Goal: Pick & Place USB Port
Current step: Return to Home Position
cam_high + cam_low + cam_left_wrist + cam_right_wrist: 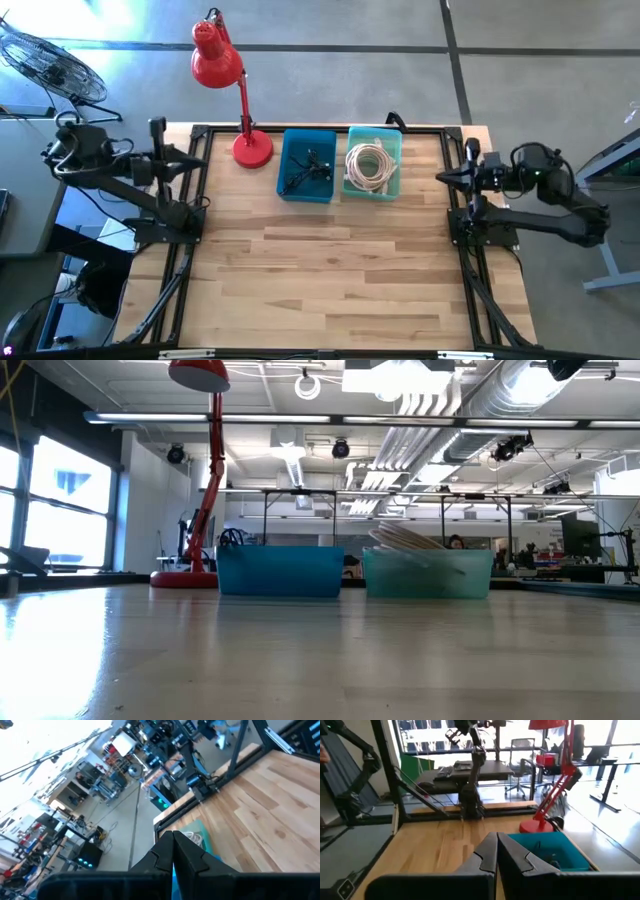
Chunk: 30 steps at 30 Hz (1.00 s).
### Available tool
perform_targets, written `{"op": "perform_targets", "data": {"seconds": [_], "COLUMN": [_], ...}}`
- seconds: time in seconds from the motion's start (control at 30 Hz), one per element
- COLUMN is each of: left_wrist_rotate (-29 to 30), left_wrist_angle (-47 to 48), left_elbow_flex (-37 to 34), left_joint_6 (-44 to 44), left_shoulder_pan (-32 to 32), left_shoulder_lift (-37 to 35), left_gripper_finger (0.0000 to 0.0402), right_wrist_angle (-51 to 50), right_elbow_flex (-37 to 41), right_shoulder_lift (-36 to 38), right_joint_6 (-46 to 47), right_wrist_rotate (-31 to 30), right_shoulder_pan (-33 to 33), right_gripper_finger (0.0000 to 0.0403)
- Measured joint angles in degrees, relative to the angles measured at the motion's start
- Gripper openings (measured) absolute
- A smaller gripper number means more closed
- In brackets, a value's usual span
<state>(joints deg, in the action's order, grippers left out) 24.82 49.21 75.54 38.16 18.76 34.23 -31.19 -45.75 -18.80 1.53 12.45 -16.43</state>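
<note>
- The light brown cable (370,165) lay coiled inside the light green bin (372,196), and in the low view its loops showed just above the rim.
- The black cable (308,172) sat loose in the blue bin (305,198), which stood right beside the green one. From above I could not tell whether their walls touched.
- Both bins were set near the table's far edge, with the base of the red lamp (252,148) just beside the blue bin, on the left arm's side.
- In front of the bins, the bare boards of the wooden table (330,285) ran open from one black side rail to the other and out to the near edge.
- The left gripper (198,160) hung over the left rail, fingers pinched together tip to tip.
- The right gripper (440,178) hung at the right rail, likewise clenched, apart from the bins.
</note>
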Motion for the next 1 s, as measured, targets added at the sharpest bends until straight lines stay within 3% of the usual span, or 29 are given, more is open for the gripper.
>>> {"op": "perform_targets", "data": {"seconds": [0.3, 0.47, 0.77, 1.0], "left_wrist_rotate": [0.26, -0.02, -2.62, -3.32], "left_wrist_angle": [-8.68, -12.53, -17.79, -19.76], "left_elbow_flex": [-15.7, -24.12, -34.14, -40.77], "left_joint_6": [0.43, 0.27, -2.12, -5.42], "left_shoulder_pan": [0.0, 0.0, 0.0, 0.0], "left_shoulder_lift": [-9.12, -15.26, -25.17, -27.11], "left_gripper_finger": [0.0002, 0.0002, 0.0002, 0.0002], "right_wrist_angle": [8.36, 11.67, 19.28, 23.0], "right_elbow_flex": [8.71, 12.81, 20.29, 24.79], "right_shoulder_lift": [2.57, 3.2, 3.2, 3.2], "right_joint_6": [-3.28, -0.2, -0.28, -0.49], "right_wrist_rotate": [-0.32, -0.11, 1.45, 2.53], "right_shoulder_pan": [0.0, 0.0, 0.0, 0.0], "right_gripper_finger": [0.0, 0.0, 0.0, 0.0]}}
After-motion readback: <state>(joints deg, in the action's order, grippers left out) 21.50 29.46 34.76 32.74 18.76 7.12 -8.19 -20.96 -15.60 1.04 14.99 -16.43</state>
